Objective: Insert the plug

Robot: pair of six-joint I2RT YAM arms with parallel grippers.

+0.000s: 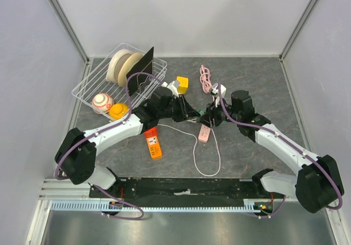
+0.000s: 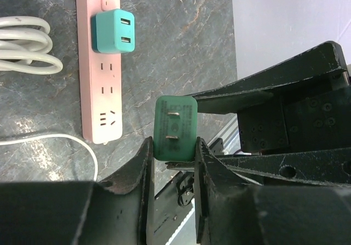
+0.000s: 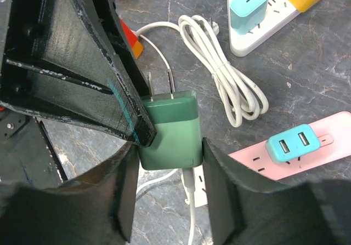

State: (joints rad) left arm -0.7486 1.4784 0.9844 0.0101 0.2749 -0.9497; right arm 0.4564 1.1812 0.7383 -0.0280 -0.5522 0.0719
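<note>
A green plug (image 2: 175, 127) hangs above the table, its two metal prongs facing the left wrist camera. My left gripper (image 2: 173, 146) is shut on its lower end, one finger on each side. My right gripper (image 3: 170, 146) is opening on the same plug (image 3: 170, 130) around its pale green body, where a white cable leaves the underside. In the top view the two grippers meet at mid-table, left (image 1: 193, 115) and right (image 1: 210, 116). The pink power strip (image 2: 101, 64) lies on the table below with a teal USB adapter (image 2: 113, 31) plugged in and free sockets beside it.
A coiled white cable (image 3: 225, 69) and a white power strip (image 3: 263, 20) carrying teal and yellow adapters lie nearby. A wire rack (image 1: 96, 89) with plates stands at the back left, two bowls in it. An orange box (image 1: 153, 144) and a pink cable (image 1: 206, 78) also lie here.
</note>
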